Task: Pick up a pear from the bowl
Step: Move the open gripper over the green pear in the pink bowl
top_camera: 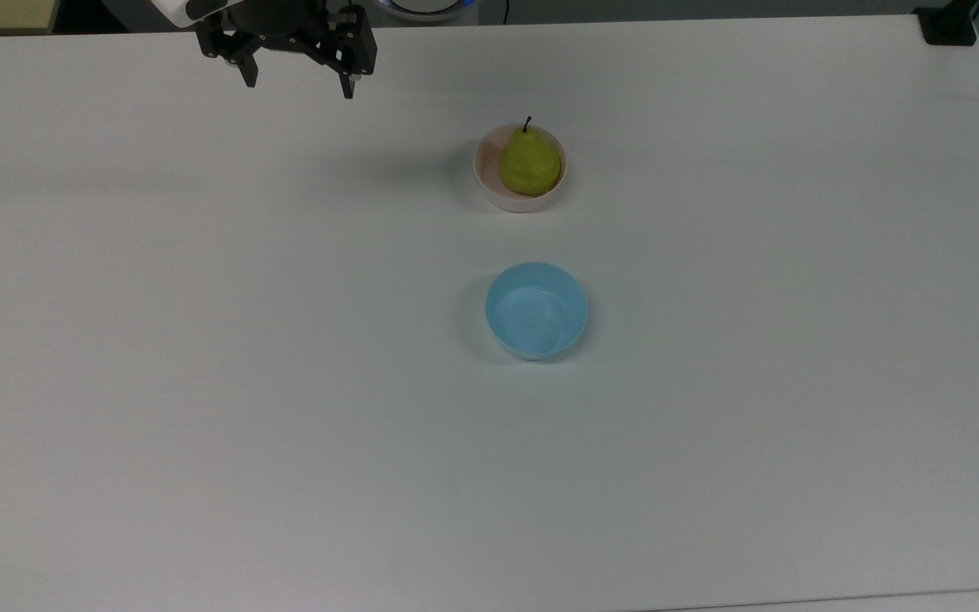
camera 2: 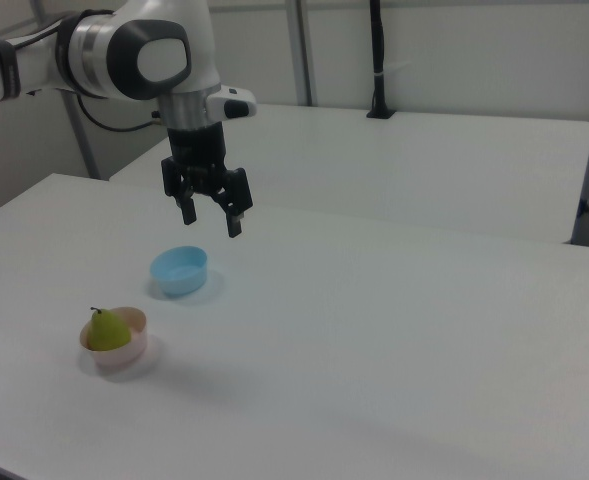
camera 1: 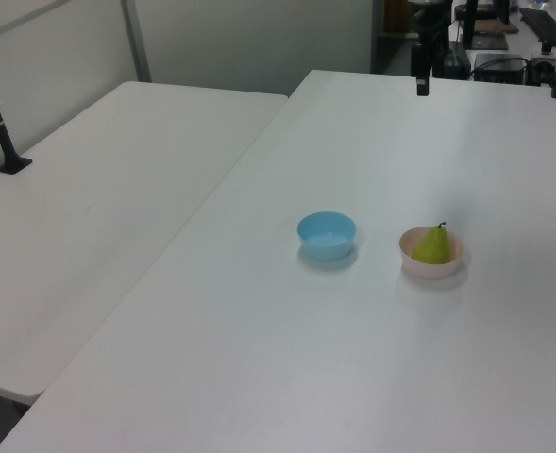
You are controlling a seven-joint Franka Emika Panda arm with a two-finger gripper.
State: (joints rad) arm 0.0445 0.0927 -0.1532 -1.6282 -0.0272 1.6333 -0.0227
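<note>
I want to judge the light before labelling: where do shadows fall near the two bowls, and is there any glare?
Top view: soft shadows lie to the top view's left of the pink bowl and the blue bowl; the table shows no hard glare. Left view: faint shadows under both bowls. Right view: a dim shadow beside the pink bowl; the gripper hangs with fingers apart.

Even soft overhead light, faint shadows beside bowls, slight blur overall
</note>
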